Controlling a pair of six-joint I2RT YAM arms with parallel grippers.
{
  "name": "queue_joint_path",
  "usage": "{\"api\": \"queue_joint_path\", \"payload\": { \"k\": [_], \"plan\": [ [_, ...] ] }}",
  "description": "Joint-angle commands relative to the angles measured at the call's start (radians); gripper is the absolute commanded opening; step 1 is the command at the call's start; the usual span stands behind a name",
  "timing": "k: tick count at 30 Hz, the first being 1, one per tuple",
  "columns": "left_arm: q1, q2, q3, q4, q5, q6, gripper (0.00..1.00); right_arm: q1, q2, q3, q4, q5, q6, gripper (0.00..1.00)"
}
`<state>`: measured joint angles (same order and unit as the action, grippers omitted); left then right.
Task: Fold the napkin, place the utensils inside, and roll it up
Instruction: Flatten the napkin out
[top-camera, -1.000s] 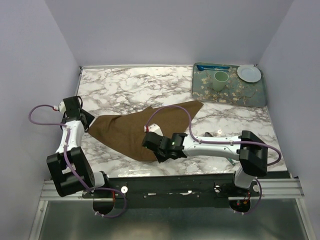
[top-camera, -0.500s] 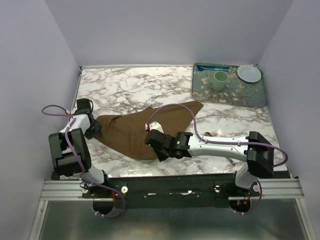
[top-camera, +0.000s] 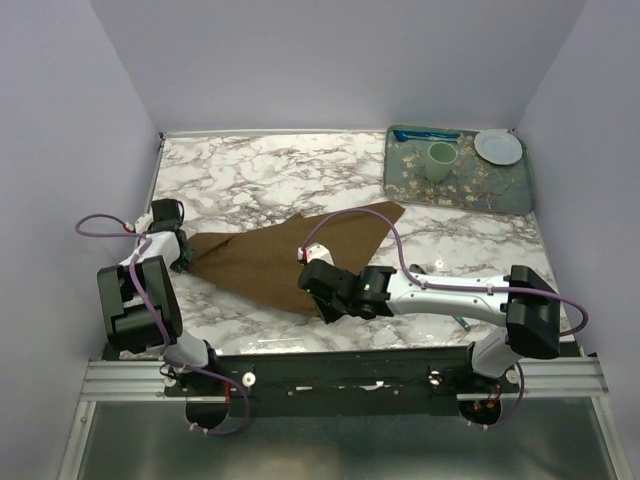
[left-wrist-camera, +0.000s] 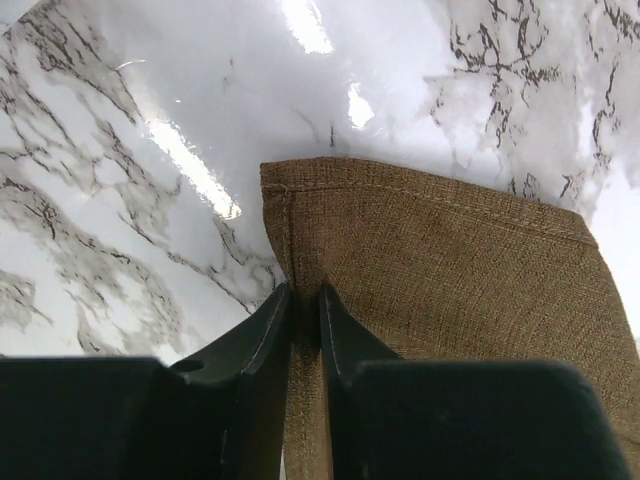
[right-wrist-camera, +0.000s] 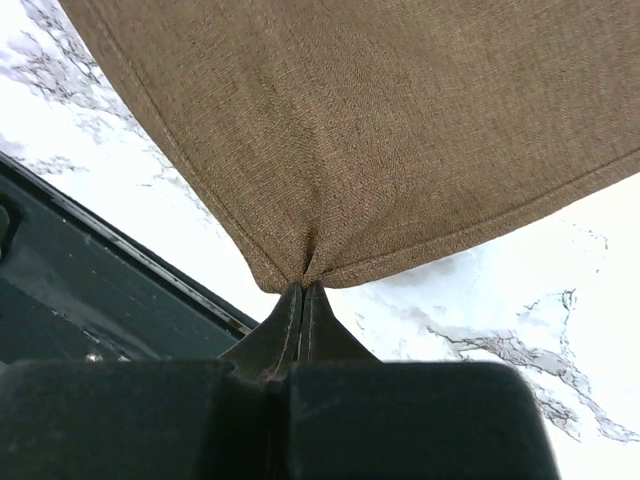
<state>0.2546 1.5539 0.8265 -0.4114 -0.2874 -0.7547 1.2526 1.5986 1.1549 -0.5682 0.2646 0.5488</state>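
The brown napkin (top-camera: 270, 262) lies stretched across the marble between both grippers, its far corner pointing toward the tray. My left gripper (top-camera: 185, 258) is at the napkin's left end. In the left wrist view its fingers (left-wrist-camera: 305, 290) pinch the hemmed edge of the napkin (left-wrist-camera: 430, 250). My right gripper (top-camera: 322, 306) is at the near corner, by the table's front edge. In the right wrist view it (right-wrist-camera: 303, 287) is shut on the puckered corner of the napkin (right-wrist-camera: 350, 120). A thin teal spoon handle (top-camera: 461, 322) peeks out beside the right forearm; its bowl shows on the far side.
A patterned tray (top-camera: 520, 198) sits at the back right with a green cup (top-camera: 440, 160), a white plate (top-camera: 497, 147) and a bright blue utensil (top-camera: 425, 134). The black front rail (right-wrist-camera: 90, 300) runs just below the right gripper. Purple cables loop above both arms.
The left gripper closed onto the napkin's left edge. The right gripper stayed nearly still with its corner.
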Motion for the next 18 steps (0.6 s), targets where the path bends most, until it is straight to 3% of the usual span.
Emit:
{"api": "queue_joint_path", "payload": {
  "k": [1,2,5,8,12,16,18],
  "plan": [
    [0.018,-0.015,-0.079,0.086,0.040,-0.029,0.13,-0.005,-0.032,-0.012,0.014,-0.004,-0.051,0.01],
    [0.018,-0.031,-0.057,0.066,0.042,-0.026,0.05,-0.005,-0.032,0.003,0.013,-0.002,-0.073,0.01],
    [0.017,-0.129,0.005,0.021,0.050,-0.008,0.00,-0.004,-0.029,0.081,-0.022,0.005,-0.162,0.01],
    [0.018,-0.251,0.110,-0.036,0.059,0.018,0.00,-0.001,-0.035,0.167,-0.056,-0.037,-0.283,0.01],
    [0.018,-0.380,0.287,-0.082,0.048,0.046,0.00,0.034,-0.020,0.400,-0.145,-0.151,-0.389,0.01],
    [0.021,-0.492,0.486,-0.130,-0.036,0.068,0.00,0.135,0.026,0.637,-0.249,-0.260,-0.478,0.01],
    [0.026,-0.526,0.583,-0.135,-0.102,0.084,0.00,0.194,0.052,0.735,-0.292,-0.387,-0.490,0.01]
  ]
}}
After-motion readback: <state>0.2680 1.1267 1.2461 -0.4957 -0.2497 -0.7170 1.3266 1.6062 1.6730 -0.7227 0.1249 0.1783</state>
